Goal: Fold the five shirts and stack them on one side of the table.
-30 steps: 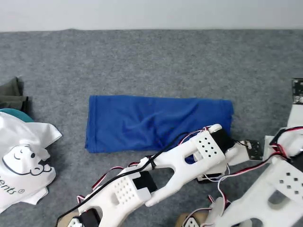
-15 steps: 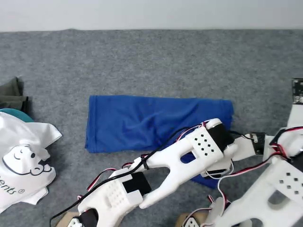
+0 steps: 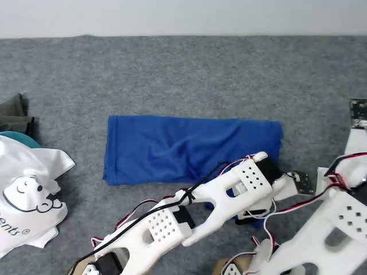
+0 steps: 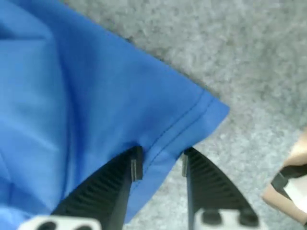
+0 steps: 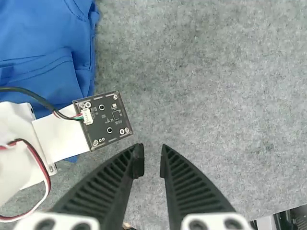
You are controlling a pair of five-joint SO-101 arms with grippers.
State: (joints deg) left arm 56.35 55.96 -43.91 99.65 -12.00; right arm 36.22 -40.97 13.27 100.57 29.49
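A blue shirt point(image 3: 183, 148), folded into a long band, lies in the middle of the grey table. My left arm point(image 3: 229, 186) stretches across to the shirt's near right corner. In the left wrist view my left gripper point(image 4: 160, 163) is open, its fingertips point(image 4: 135, 164) straddling the stitched hem of the blue shirt point(image 4: 86, 96) near the corner. My right gripper point(image 5: 151, 155) hangs over bare grey cloth just off the blue shirt point(image 5: 43, 52), its fingers almost together with nothing between them.
A white shirt with a bear print point(image 3: 28, 195) lies at the left edge, on something teal point(image 3: 17, 139), with a dark green garment point(image 3: 14, 114) behind. The left arm's camera board point(image 5: 103, 120) sits close to my right gripper. The grey table point(image 3: 189, 74) stretches behind the blue shirt.
The left arm was slightly higher half a second ago and has come down. A blue flap showing in front of its wrist then is mostly covered now. The right arm barely moved.
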